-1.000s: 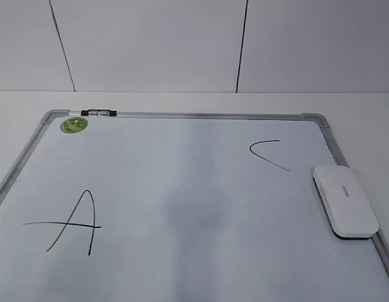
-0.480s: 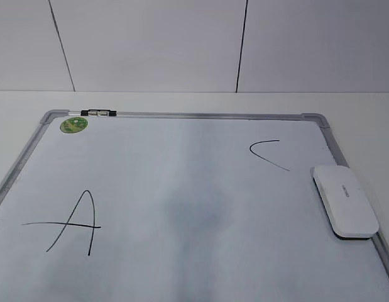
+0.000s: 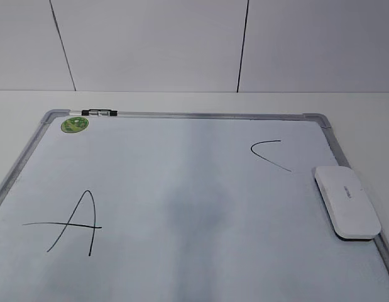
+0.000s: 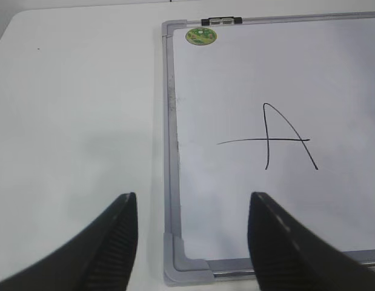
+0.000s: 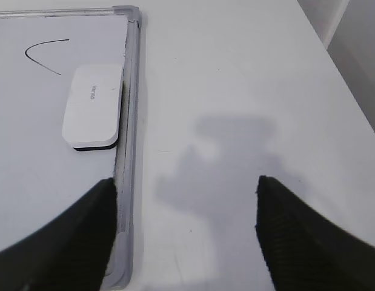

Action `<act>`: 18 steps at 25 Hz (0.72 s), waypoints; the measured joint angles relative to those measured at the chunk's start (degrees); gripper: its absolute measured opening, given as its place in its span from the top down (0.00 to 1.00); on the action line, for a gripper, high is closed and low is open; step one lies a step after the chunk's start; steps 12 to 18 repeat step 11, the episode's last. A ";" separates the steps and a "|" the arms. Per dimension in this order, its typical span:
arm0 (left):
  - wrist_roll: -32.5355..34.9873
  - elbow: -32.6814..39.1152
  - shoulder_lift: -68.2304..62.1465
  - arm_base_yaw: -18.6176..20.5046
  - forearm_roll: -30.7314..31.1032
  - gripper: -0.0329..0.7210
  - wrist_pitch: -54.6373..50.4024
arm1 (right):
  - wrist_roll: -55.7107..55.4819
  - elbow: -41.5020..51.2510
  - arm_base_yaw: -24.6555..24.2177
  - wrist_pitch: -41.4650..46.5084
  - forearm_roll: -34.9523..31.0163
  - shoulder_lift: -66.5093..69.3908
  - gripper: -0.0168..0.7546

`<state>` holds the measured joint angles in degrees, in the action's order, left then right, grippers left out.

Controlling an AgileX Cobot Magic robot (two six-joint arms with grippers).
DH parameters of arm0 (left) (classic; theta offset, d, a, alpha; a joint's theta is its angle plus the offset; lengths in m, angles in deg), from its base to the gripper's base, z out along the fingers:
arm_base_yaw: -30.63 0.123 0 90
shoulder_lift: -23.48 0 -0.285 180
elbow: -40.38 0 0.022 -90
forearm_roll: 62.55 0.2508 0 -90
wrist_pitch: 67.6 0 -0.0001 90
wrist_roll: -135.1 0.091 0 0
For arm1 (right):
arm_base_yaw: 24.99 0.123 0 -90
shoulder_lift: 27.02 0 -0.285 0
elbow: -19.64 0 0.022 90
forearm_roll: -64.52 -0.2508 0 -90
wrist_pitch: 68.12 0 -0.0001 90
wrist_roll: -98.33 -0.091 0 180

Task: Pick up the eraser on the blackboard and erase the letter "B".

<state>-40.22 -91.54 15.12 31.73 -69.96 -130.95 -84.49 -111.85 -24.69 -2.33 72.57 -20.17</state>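
The blackboard (image 3: 181, 189) is a white board with a grey frame lying flat on the table. The white eraser (image 3: 346, 201) lies on its right edge, near the frame, and also shows in the right wrist view (image 5: 93, 104). A crossed "A" (image 3: 75, 221) is at the left and a curved "C" (image 3: 269, 154) at the right. No letter "B" shows; a faint grey smudge (image 3: 197, 211) sits between the two letters. My left gripper (image 4: 190, 242) is open above the board's near left corner. My right gripper (image 5: 186, 233) is open above the table, right of the board's frame.
A round green sticker (image 3: 74, 124) and a small clip (image 3: 98, 113) sit at the board's far left corner. White wall panels stand behind the table. The white table (image 5: 248, 91) extends right of the board.
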 joint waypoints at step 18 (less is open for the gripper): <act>0.00 0.00 0.00 0.00 0.00 0.38 0.00 | 0.00 0.00 0.00 0.00 0.00 0.00 0.25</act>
